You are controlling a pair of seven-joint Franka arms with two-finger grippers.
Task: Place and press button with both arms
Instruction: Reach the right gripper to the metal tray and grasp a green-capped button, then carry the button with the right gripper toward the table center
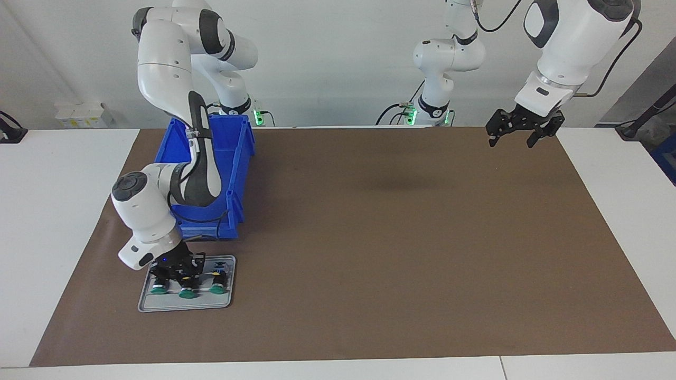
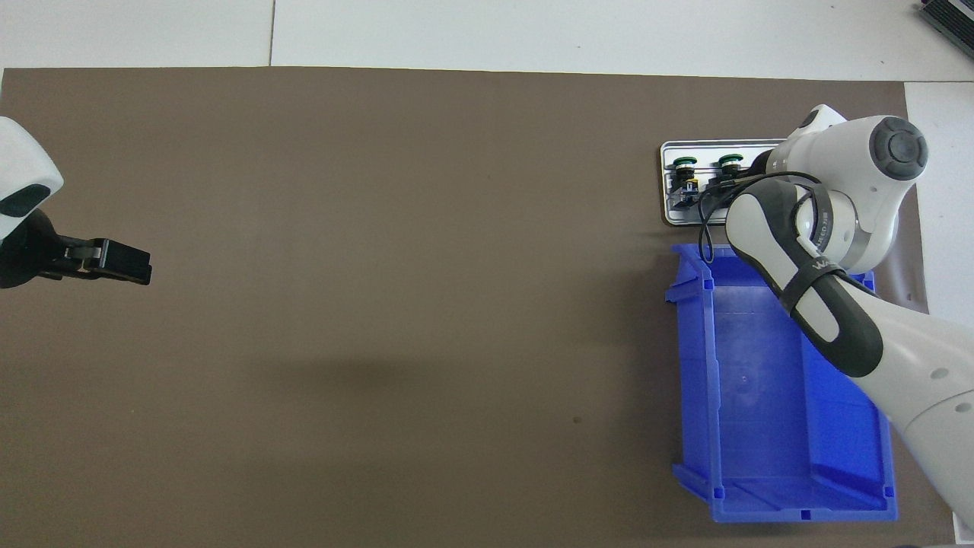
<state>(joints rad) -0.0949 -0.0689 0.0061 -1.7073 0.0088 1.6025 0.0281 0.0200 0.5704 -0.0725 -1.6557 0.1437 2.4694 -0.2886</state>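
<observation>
At lower left of the facing view, the right gripper [image 1: 170,274] is closed on a green-capped button [image 1: 159,288] in the grey tray [image 1: 185,305]. The left gripper [image 1: 515,138] is held wide open at upper right.

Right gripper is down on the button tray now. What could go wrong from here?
1. The buttons lie close together on the grey tray; the right gripper, shut among them, may drag a neighbour along when it lifts.
2. The light tray may shift or lift with the grip.
3. The blue bin stands right beside the tray, near the right arm's elbow; a lift toward the robots could clip its wall.
</observation>
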